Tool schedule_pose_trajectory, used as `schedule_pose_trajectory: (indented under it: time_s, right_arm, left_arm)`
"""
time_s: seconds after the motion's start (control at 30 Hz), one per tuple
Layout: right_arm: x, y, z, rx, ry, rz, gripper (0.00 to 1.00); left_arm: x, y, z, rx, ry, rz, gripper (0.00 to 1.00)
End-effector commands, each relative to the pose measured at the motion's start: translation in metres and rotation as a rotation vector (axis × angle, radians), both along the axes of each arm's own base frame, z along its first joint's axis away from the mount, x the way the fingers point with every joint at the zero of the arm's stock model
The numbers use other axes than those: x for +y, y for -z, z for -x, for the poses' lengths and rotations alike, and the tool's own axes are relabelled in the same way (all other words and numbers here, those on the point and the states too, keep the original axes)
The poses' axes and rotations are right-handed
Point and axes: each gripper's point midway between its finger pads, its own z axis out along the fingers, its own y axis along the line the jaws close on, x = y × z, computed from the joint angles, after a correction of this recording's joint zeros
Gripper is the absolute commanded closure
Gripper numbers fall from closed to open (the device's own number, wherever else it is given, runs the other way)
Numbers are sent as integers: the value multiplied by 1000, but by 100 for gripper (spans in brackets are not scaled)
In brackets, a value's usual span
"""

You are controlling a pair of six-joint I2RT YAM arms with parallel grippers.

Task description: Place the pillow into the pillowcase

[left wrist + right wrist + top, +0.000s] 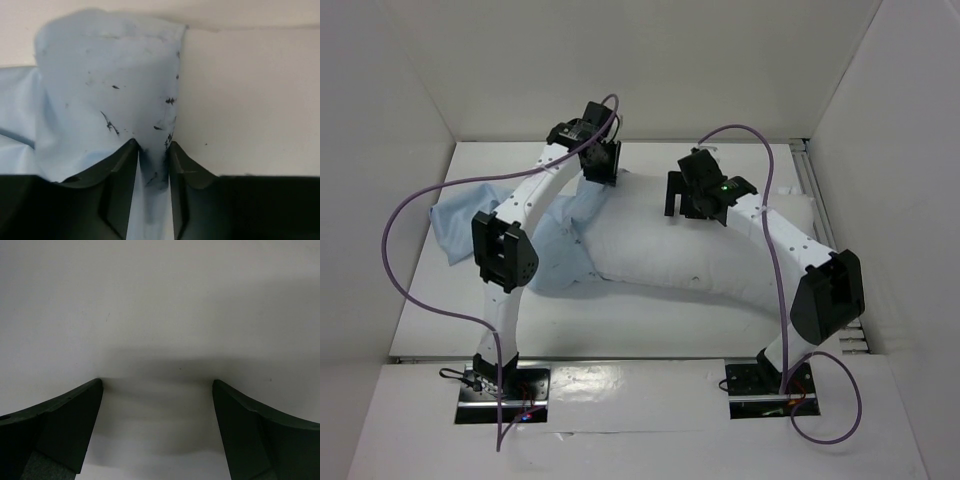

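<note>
The white pillow (690,255) lies across the middle and right of the table. The light blue pillowcase (555,245) lies limp to its left, reaching the pillow's left end. My left gripper (603,168) is closing on a fold of the pillowcase (115,95) at the pillow's far left corner; the blue cloth with dark marks runs between the fingers (117,170). My right gripper (677,200) is open, fingers (65,425) wide apart, hovering close over the pillow's white top (160,315).
White walls enclose the table on the left, back and right. A metal rail (812,185) runs along the right edge. Purple cables (410,270) loop off both arms. Bare tabletop (620,315) lies in front of the pillow.
</note>
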Motion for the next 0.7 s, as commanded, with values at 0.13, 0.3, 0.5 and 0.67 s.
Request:
schedule_pose_trajectory:
  time_s: [0.13,0.3,0.5,0.67]
  right_arm:
    - [8,18,8,56,-16,-19,5]
    - [16,14,6,35,-44,-52,40]
    - [40,33,-5,50,-106,-97,100]
    - [41,-12,-9,-47,-123,-132,92]
  left_arm:
    - [17,-28,-17,-98,-62,-72,75]
    - [8,-20,-9,-51,-22,-36,100]
    - [-62,-77,16,-114,193,244,100]
    - [-71,-90,18,-131,231,294,100]
